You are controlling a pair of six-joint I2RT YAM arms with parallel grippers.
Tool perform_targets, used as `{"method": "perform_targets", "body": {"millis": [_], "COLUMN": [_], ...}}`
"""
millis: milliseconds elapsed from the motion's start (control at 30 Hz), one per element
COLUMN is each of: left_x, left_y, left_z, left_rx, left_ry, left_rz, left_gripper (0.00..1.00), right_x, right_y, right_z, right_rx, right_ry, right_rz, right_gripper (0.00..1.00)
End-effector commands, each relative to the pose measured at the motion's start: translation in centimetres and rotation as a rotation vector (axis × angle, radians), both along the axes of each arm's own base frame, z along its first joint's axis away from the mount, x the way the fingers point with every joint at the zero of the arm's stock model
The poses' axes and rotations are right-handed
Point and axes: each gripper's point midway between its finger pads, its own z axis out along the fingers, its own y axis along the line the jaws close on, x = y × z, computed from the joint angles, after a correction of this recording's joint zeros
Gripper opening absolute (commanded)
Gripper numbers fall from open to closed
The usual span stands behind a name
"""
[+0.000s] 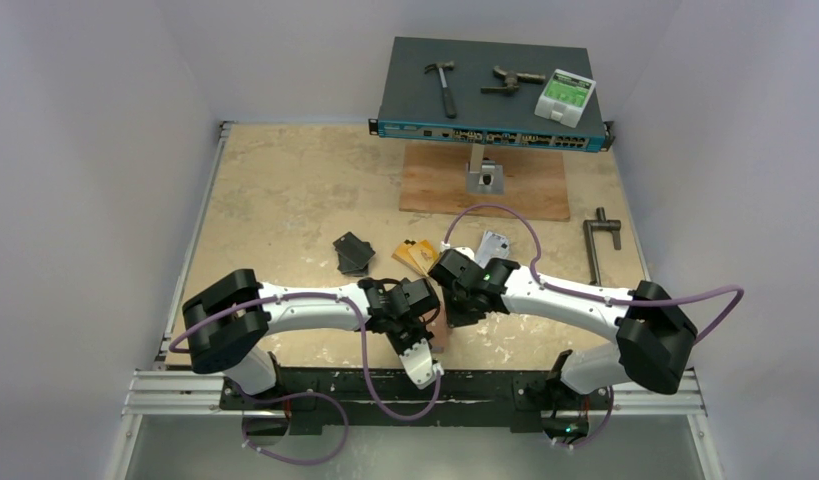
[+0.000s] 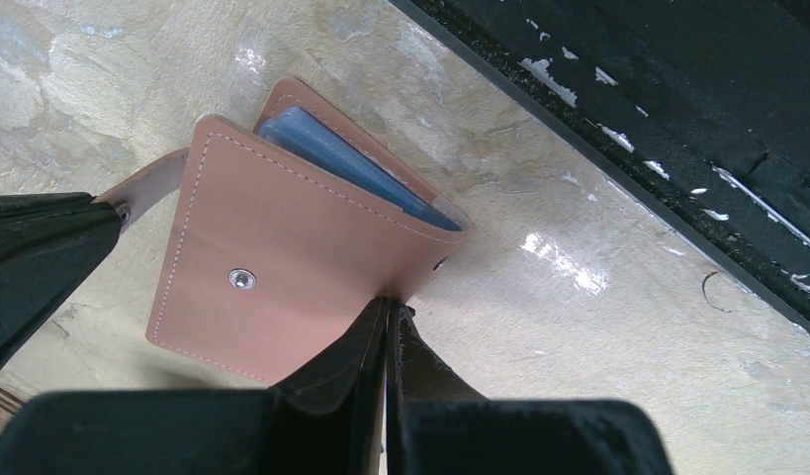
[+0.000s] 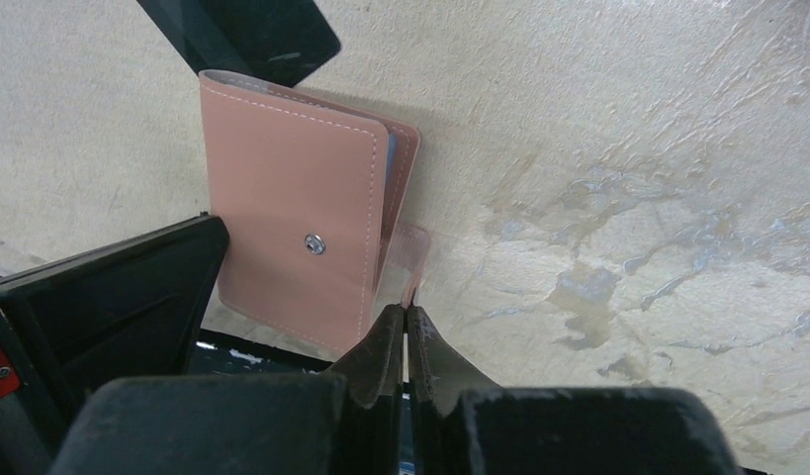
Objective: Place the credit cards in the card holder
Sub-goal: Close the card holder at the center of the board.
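The salmon-pink card holder [image 2: 282, 267] is slightly open just above the table near its front edge, blue-grey card pockets showing inside. My left gripper [image 2: 391, 305] is shut on the middle of its folded spine. My right gripper [image 3: 405, 309] is shut on the holder's snap tab [image 3: 408, 252]; the holder also shows in the right wrist view [image 3: 292, 218]. In the top view both grippers, left [image 1: 431, 322] and right [image 1: 448, 304], meet and hide the holder. Behind them lie the credit cards: a black stack [image 1: 353, 253], orange-gold ones [image 1: 417, 256] and silver-grey ones [image 1: 493, 244].
A blue-fronted network switch [image 1: 490, 92] stands at the back with a hammer [image 1: 444, 84], a dark tool [image 1: 512, 79] and a white-green device [image 1: 566, 94] on top. A wooden board [image 1: 485, 180] lies before it, a metal T-handle tool [image 1: 600, 245] at the right. The black frame rail [image 2: 677, 129] runs close by.
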Motion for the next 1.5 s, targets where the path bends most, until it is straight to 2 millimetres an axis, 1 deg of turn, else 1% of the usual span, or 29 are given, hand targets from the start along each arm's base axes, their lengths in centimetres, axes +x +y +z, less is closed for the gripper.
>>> {"method": "perform_targets", "body": {"millis": [0, 133, 200, 300, 400, 667, 867, 967, 1133, 1467], "left_x": [0.0, -0.1, -0.1, -0.2, -0.2, -0.2, 0.0, 0.1, 0.0, 0.1], "left_y": [-0.6, -0.5, -0.6, -0.6, -0.7, -0.9, -1.1, -1.2, -1.2, -1.3], "left_z": [0.2, 0.1, 0.0, 0.0, 0.0, 0.0, 0.0, 0.1, 0.1, 0.1], "left_rx": [-0.008, -0.002, 0.0, 0.002, 0.003, 0.0, -0.004, -0.004, -0.003, -0.005], "left_ry": [0.011, 0.015, 0.016, 0.019, 0.021, 0.024, 0.02, 0.02, 0.024, 0.023], "left_rz": [0.006, 0.006, 0.001, -0.006, -0.009, -0.01, -0.003, 0.0, 0.005, 0.01], "left_gripper": [0.01, 0.01, 0.01, 0.0, 0.0, 0.01, 0.01, 0.01, 0.01, 0.01], "right_x": [0.5, 0.8, 0.7, 0.5, 0.5, 0.7, 0.8, 0.7, 0.6, 0.5], "right_y": [-0.3, 0.0, 0.9, 2.2, 3.0, 4.1, 4.8, 4.8, 4.2, 4.5], "right_z": [0.3, 1.3, 1.8, 1.8, 1.3, -0.8, -1.4, -1.6, -1.9, -2.8], "right_rx": [0.0, 0.044, 0.102, 0.157, 0.165, 0.152, 0.181, 0.186, 0.156, 0.143], "right_ry": [-0.042, -0.071, -0.073, -0.059, -0.042, -0.012, -0.006, -0.005, 0.0, 0.02], "right_rz": [-0.031, -0.042, -0.032, -0.004, 0.021, 0.061, 0.062, 0.059, 0.06, 0.069], "right_gripper": [0.0, 0.0, 0.0, 0.0, 0.0, 0.0, 0.0, 0.0, 0.0, 0.0]}}
